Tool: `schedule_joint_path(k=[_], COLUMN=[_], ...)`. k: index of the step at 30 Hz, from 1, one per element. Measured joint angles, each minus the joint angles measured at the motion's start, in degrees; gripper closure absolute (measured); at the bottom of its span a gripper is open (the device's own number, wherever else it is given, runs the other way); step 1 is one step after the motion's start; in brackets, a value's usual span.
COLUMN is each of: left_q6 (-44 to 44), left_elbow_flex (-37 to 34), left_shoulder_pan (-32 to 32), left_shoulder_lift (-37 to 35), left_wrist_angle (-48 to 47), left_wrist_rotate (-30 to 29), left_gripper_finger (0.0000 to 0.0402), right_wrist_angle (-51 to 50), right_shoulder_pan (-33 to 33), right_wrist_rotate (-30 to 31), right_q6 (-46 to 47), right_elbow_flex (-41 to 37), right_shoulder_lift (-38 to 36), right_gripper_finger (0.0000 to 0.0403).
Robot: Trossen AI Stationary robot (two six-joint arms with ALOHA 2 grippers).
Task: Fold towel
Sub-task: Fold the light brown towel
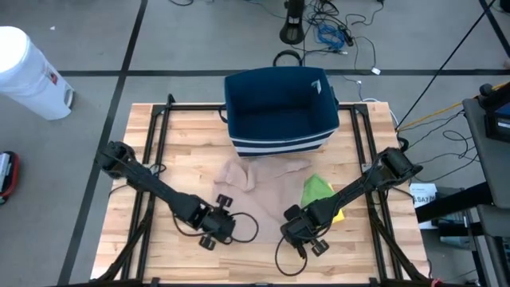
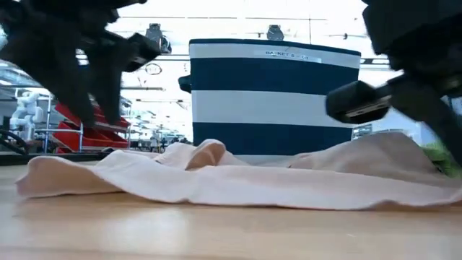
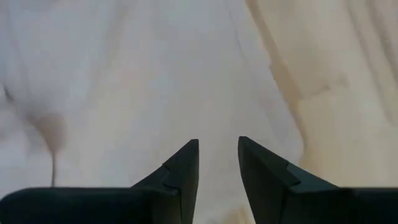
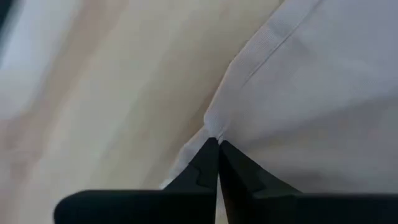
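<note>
The beige towel [image 1: 263, 191] is lying rumpled on the bench [image 1: 143, 247] before the striped basket [image 1: 279, 112]. The right claw [image 4: 217, 144] is pinching its hemmed corner; the left claw [image 3: 217, 146] is hovering released above the cloth.

A navy, white-striped basket [image 1: 279, 112] stands at the wooden table's [image 1: 143, 239] far edge, a green cloth [image 1: 316, 190] nearby.

Both arms low near the table's front edge.
Left gripper [image 3: 217, 163] fingers parted; right gripper [image 4: 217, 155] fingers pinched together.
</note>
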Motion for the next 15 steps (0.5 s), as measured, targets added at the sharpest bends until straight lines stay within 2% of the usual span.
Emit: schedule_joint_path(k=[4,9,15], left_q6=[-3.58,-8.14,-11.63], left_elbow_flex=[0.00,0.02,0.07], left_shoulder_pan=[-1.94,-3.84,-6.50], left_shoulder_lift=[-0.07,0.33,0.30], left_wrist_angle=[-3.55,-5.59,-5.17], left_wrist_rotate=[0.00,0.28,0.61], left_gripper_finger=[0.0282,0.0282,0.0282], right_wrist_angle=[-3.33,-8.33,-2.49], right_shoulder_pan=[0.17,0.24,0.39], right_wrist_rotate=[-4.89,-6.79,-6.53], right_q6=[1.74,4.48,6.26], right_elbow_flex=[0.02,0.02,0.02], right_shoulder_lift=[-0.38,-0.70,-5.83], right_gripper_finger=[0.0402,0.0401,0.0368])
